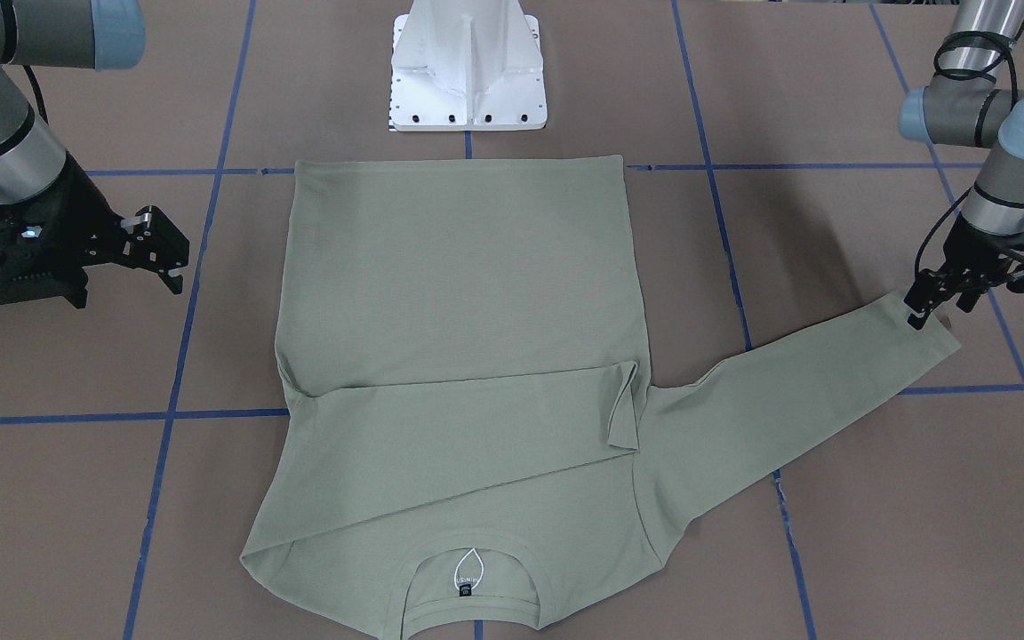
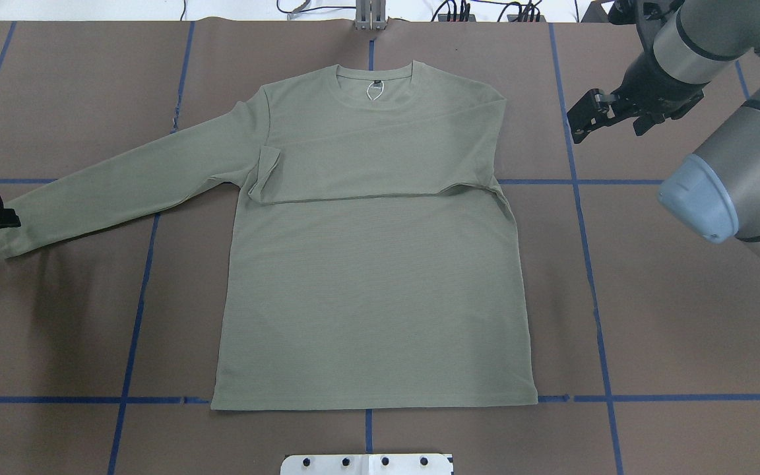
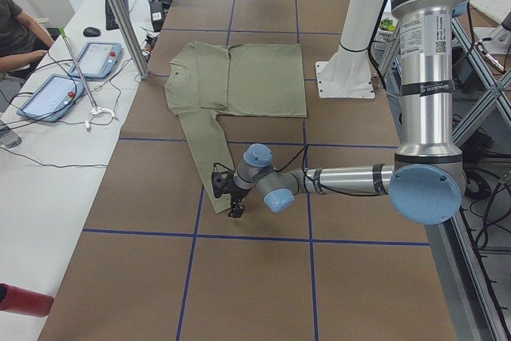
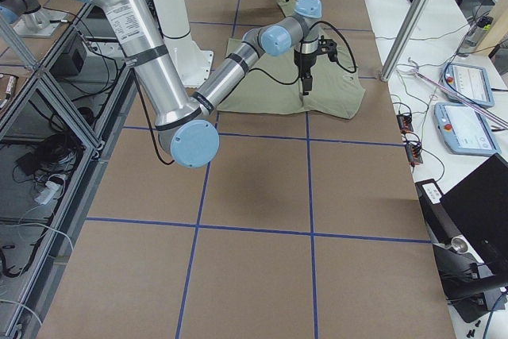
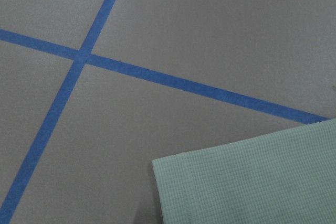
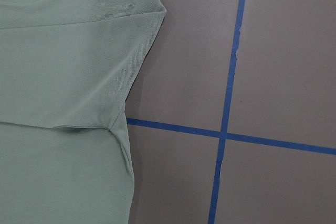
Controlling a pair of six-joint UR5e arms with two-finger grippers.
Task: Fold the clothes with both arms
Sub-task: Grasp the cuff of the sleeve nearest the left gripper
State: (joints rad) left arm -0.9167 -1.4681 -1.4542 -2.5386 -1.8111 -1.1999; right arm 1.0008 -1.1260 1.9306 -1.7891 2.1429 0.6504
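Pale sage-green long-sleeved shirt [image 2: 373,284] spread flat at the middle of the brown table [image 2: 683,316]. Hem on the near side, just short of the white pedestal base [image 2: 367,464]. Collar on the far side, with the dark neck label [image 2: 375,84] and its white loop showing inside. Right sleeve [image 2: 367,165] folded in across the chest, its end turned up in a small flap near the left armpit. Left sleeve [image 2: 129,181] stretched straight out to the left and slightly nearward, lying flat, with its cuff [image 2: 10,237] far out from the body.

Left gripper [image 1: 940,311] down at that cuff's end, pointing at the table, fingers parted, one tip at the cuff's edge. Impossible to tell whether touching the cloth. In the left wrist view, only the cuff corner, flat and unpinched, beside crossing blue tape lines [image 5: 79,56].

Right gripper [image 1: 176,262] off the cloth, hanging above bare table to the right of the shirt's shoulder and well apart from it, jaws released and holding nothing. In the right wrist view, the folded right shoulder and side edge, with a tape crossing beside.

Further out, a white bench [image 3: 48,189] along the table's far side, carrying teach pendants [image 3: 52,93] and loose cables. A seated person's arm [image 3: 16,37] at that bench. A red cylinder [image 3: 22,299] at its left end.
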